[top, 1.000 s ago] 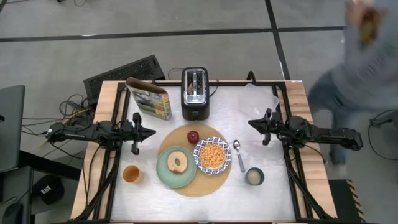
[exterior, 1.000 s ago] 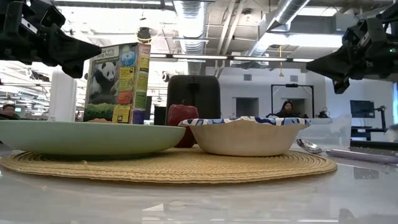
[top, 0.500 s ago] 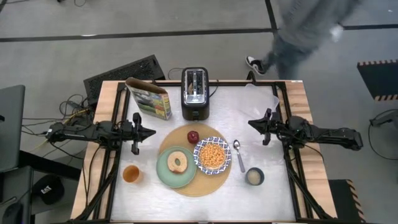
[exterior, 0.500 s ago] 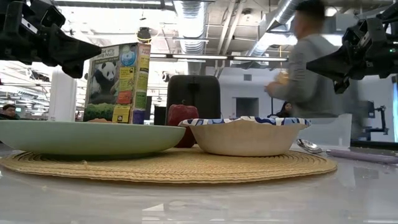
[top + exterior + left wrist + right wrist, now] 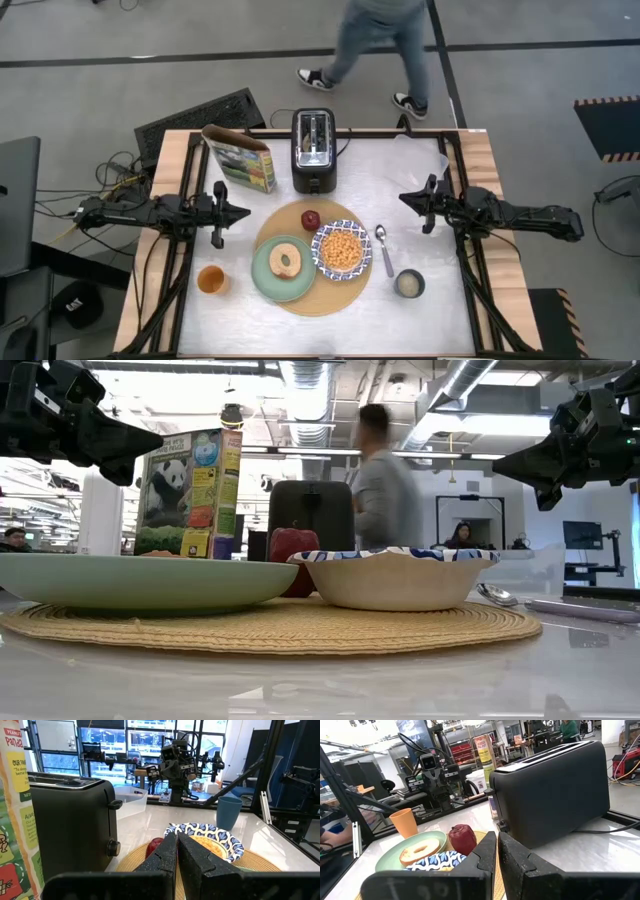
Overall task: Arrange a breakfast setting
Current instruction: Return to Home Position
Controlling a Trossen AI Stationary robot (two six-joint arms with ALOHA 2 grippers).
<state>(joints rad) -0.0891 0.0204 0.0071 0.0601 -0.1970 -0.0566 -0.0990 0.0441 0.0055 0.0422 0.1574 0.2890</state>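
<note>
Your left gripper (image 5: 243, 212) is hovering at centre-left of the high view with its fingers pressed together. It is pointing toward the round tan mat (image 5: 322, 300), with a strip of bare table (image 5: 400, 165) lying between them. Your right gripper (image 5: 404, 198) is hanging at centre-right, fingers likewise closed against each other, well apart from the metal spoon (image 5: 383, 248). The spoon is lying just off the mat's right edge.

On the mat, the pale green plate (image 5: 262, 278) is sitting at lower left, its rim reaching the mat's left edge, and is carrying the bagel (image 5: 286, 261). The blue-and-white patterned bowl (image 5: 316, 250) is sitting just beside it on the right. The red apple (image 5: 311, 219) is resting at the mat's upper edge, below the black toaster (image 5: 313, 150).

The orange cup (image 5: 211, 279) is standing off the mat at lower left, and the dark mug (image 5: 409, 284) at lower right, below the spoon. The cereal box (image 5: 240, 157) is standing at upper left.

A clear plastic bin is standing at the table's upper right, and open surface is showing along the table's bottom edge. A person (image 5: 375, 40) is walking past the table's top edge.
</note>
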